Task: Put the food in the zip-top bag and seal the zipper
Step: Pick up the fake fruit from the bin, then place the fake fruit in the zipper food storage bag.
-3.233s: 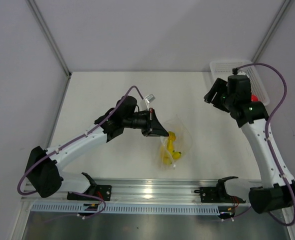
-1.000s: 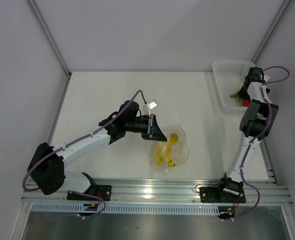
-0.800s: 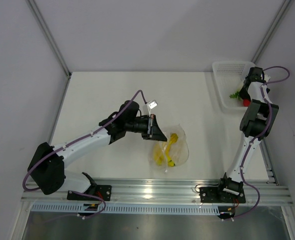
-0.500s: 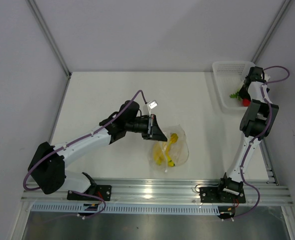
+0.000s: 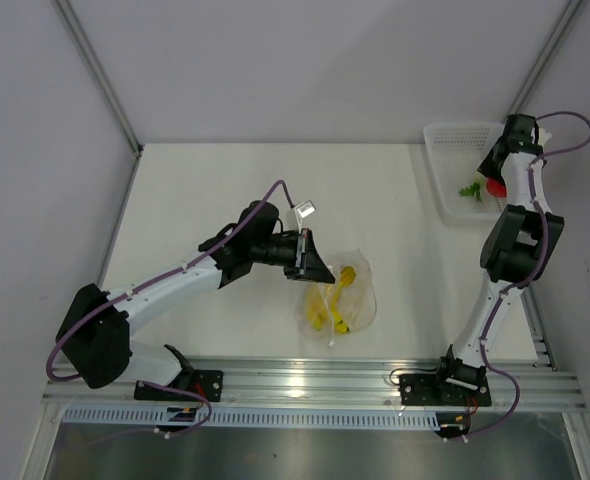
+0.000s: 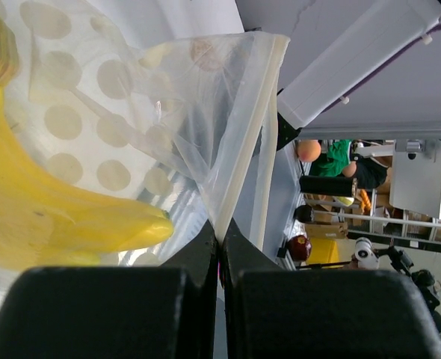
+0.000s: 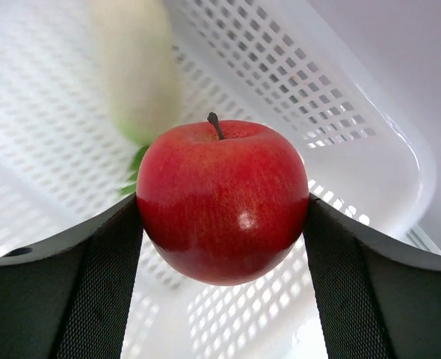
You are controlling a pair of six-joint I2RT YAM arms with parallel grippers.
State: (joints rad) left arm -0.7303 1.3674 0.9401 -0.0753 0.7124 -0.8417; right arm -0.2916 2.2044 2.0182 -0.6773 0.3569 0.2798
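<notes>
The clear zip-top bag lies at the table's front middle with the yellow banana bunch inside. My left gripper is shut on the bag's rim; in the left wrist view its jaws pinch the whitish zipper strip, with the banana behind the plastic. My right gripper is over the white mesh basket and is shut on the round red fruit, holding it above the basket floor. The white radish lies in the basket behind it; its green leaves show from above.
The basket stands at the far right corner beside the right wall. A metal rail runs along the table's near edge with both arm bases. A small white tag sits on the left arm's cable.
The right gripper has lifted a little with the red fruit, its wrist moving toward the back of the basket. The left gripper and the bag have not moved.
</notes>
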